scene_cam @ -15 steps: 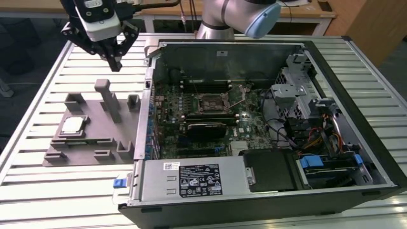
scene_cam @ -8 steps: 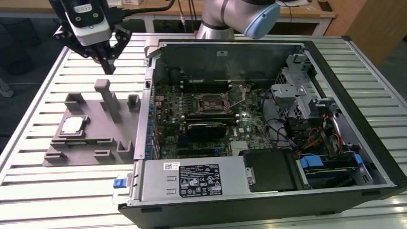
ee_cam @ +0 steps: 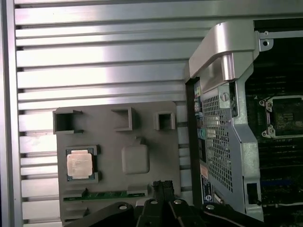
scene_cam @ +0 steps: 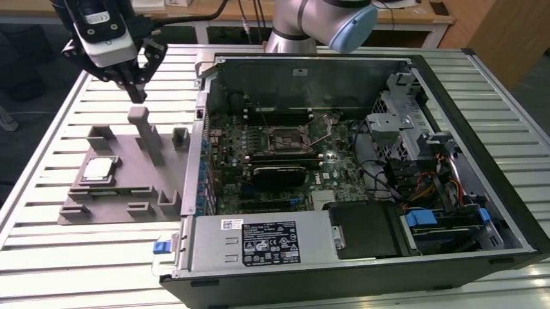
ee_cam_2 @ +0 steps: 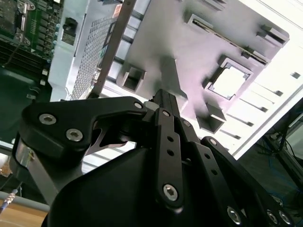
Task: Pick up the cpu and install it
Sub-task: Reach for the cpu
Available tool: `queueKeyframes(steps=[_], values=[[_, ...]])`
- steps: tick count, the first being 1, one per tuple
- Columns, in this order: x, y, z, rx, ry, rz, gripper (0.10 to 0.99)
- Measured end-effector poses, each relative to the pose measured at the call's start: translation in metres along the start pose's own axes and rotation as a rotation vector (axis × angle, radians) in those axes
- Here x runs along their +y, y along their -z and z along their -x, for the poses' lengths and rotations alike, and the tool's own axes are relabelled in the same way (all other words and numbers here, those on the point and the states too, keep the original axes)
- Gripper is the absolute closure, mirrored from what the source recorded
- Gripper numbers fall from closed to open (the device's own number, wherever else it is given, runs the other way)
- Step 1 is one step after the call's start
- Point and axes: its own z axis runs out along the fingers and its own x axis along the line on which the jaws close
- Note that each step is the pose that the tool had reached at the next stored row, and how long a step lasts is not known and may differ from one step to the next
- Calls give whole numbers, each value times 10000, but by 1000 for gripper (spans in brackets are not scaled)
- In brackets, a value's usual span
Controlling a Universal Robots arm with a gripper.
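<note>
Square silvery cpu (scene_cam: 97, 169) lies flat in grey plate (scene_cam: 129, 175) recess

The arm (scene_cam: 297, 22) runs off the exterior view's top edge; glare whitens the cpu (ee_cam_2: 230, 81) in the second wrist view.

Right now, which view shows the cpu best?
The first wrist view looks straight down on the cpu, seated in the grey plate. The exterior view shows it obliquely; the second wrist view shows it whitened by glare.
</note>
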Motion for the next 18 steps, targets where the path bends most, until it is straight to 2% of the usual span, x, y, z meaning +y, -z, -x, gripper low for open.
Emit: queueKeyframes(steps=[18], values=[[-29, -113, -313, 0, 0, 0, 980]])
